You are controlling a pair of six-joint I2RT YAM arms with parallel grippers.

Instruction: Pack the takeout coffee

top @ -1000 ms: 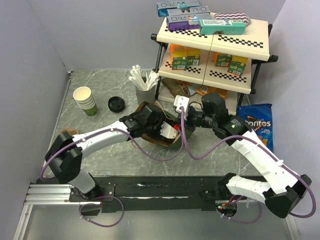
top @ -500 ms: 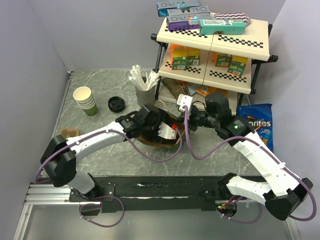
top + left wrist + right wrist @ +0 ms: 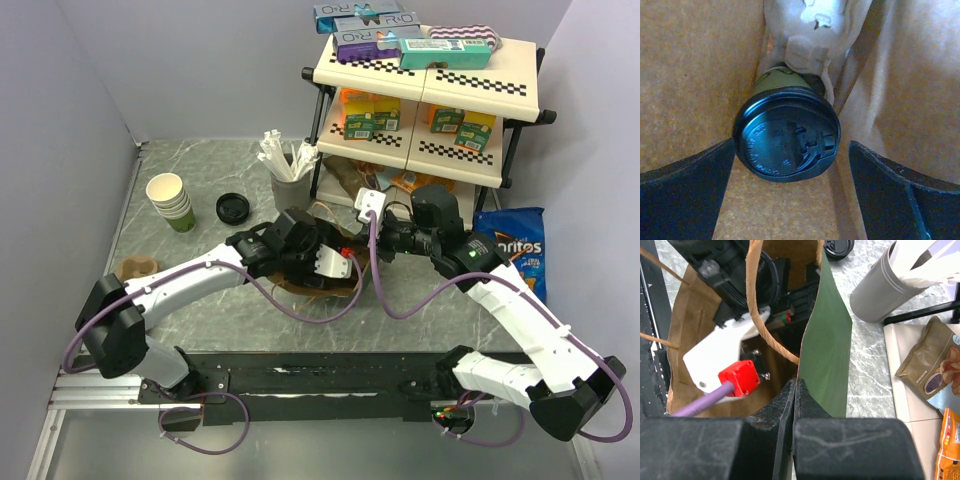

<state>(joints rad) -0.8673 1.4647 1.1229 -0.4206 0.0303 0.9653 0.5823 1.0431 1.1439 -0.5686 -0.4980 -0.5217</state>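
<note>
On my left wrist feed the takeout coffee sits deep inside the brown paper bag, its black lid facing the camera and the green cup body showing just beyond it. The left gripper is spread wide, one finger to each side of the lid and neither touching it. Something pale and crumpled lies against the cup's far side; I can't tell what it is. From above, the left arm reaches into the bag mid-table. The right gripper is clamped on the bag's right rim, beside what looks like the bag's green outer face. The grey cutlery holder stands just beyond the bag.
</note>
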